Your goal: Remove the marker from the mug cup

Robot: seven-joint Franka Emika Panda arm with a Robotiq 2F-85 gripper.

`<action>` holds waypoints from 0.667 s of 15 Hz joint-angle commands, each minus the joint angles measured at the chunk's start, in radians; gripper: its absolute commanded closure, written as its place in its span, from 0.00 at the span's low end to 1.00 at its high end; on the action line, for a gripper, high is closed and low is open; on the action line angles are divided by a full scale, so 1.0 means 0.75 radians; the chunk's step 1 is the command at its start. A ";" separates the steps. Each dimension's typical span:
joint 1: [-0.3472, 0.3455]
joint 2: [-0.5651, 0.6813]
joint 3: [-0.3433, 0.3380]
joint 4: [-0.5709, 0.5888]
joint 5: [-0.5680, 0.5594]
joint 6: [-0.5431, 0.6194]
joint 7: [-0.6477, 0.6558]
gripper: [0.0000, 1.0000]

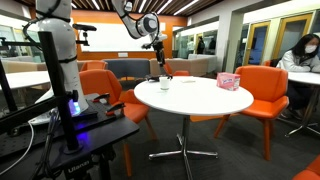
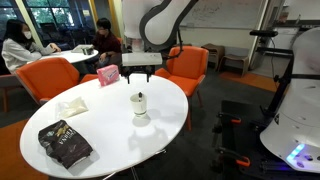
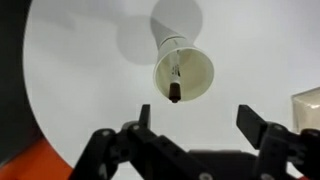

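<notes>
Hovering high over the table [image 2: 110,135], with the gripper [image 2: 138,70] almost straight above the mug [image 2: 140,110] and well apart from it. From the wrist view, gripper [image 3: 195,120] spread wide and holding nothing, fingers [image 3: 145,118] framing bare table just below the mug [image 3: 182,72]. Probably lined up this way to allow a straight drop onto the marker [image 3: 176,88] without nudging the rim.

Inside the mug: only the marker, white and thin with a dark cap, leaning toward the rim. In an exterior view, marker [image 2: 140,97] poking a little above the top. No liquid or anything else to be made out in there.

Mug [image 1: 163,82] upright toward one side of the table in both exterior views, apart from everything else, with room all round for a descent.

Elsewhere on the table: a pink box [image 2: 108,74] at the far edge, a dark bag [image 2: 65,143] at the near edge, a pale plastic packet [image 2: 72,105] between them. None close enough to get in the way.

Judged as the approach step, with nothing grasped yet. Next, by this reading: lowering, closing on the marker's upper end, then lifting straight up. Some risk of tipping the light mug if pulled sideways, or of catching the rim with a finger on the way down.
</notes>
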 commanded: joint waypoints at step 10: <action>0.102 0.162 -0.089 0.097 -0.017 -0.064 0.286 0.27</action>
